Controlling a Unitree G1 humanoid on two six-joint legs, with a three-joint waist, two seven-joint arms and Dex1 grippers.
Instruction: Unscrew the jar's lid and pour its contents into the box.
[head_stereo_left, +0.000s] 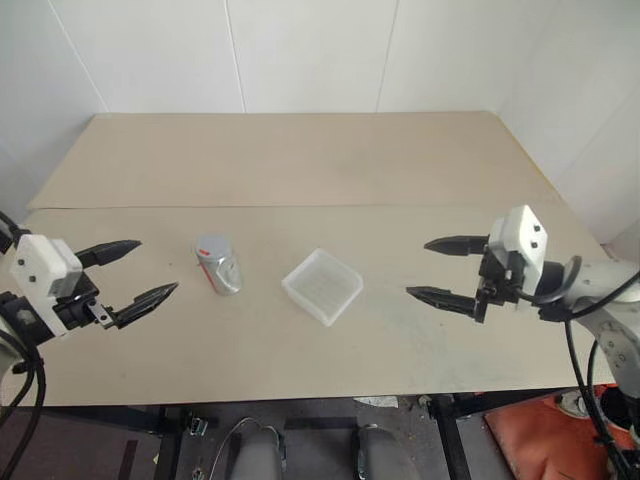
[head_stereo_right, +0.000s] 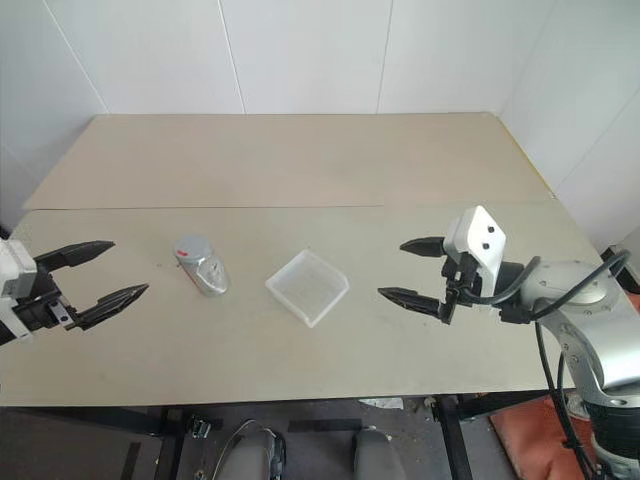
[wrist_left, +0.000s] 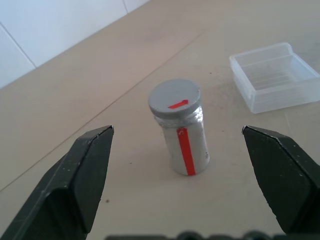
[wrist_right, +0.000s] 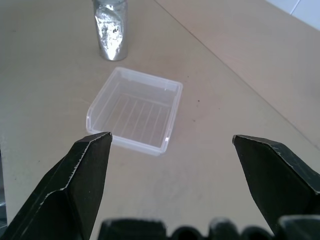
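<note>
On the tan counter (head_stereo_left: 400, 340) the jar (head_stereo_left: 218, 266) stands upright, lid (head_stereo_left: 212, 245) screwed on, just left of the empty box (head_stereo_left: 322, 286). Left gripper (head_stereo_left: 132, 270) and right gripper (head_stereo_left: 442, 268) hover either side, fingers spread wide, holding nothing.

Lab, bare worktable (head_stereo_left: 300, 170), white panel walls (head_stereo_left: 300, 50)
</note>
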